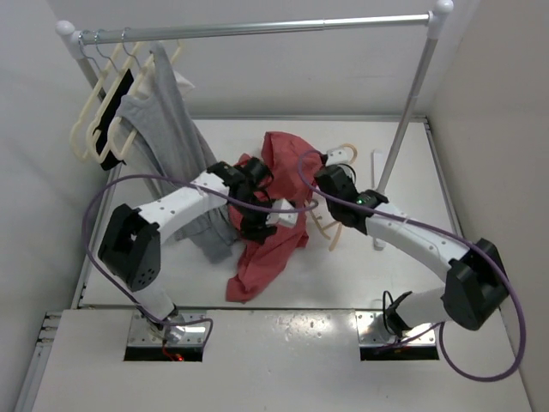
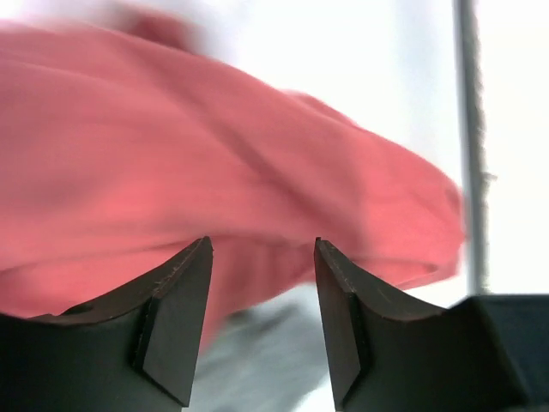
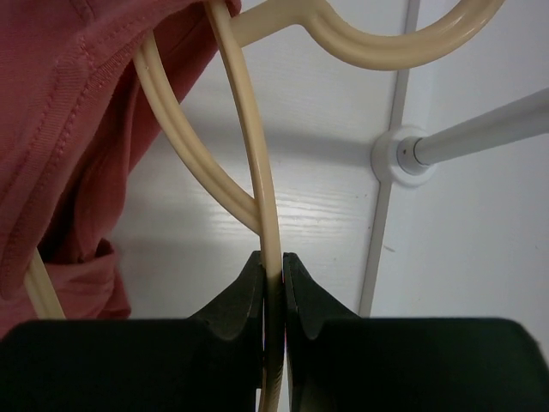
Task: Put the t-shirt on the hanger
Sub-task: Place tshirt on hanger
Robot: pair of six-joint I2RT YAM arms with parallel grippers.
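Observation:
The salmon-red t-shirt (image 1: 273, 245) lies crumpled in the middle of the table, with one part raised near the rack. It fills the left wrist view (image 2: 214, 146), just past the fingertips. My left gripper (image 1: 270, 210) (image 2: 262, 257) is open and empty, up against the cloth. The beige hanger (image 1: 330, 225) lies at the shirt's right edge, partly under the cloth. My right gripper (image 1: 330, 187) (image 3: 273, 264) is shut on one thin arm of the hanger (image 3: 249, 146). Its hook (image 3: 386, 51) curves at the top, and the t-shirt (image 3: 69, 112) drapes over its left side.
A metal clothes rack has a top bar (image 1: 257, 28) and a right pole (image 1: 403, 129) whose foot (image 3: 401, 156) stands close to the right of the hanger. Cream hangers (image 1: 103, 103) with a grey t-shirt (image 1: 176, 146) hang at the rack's left end. White walls enclose the table.

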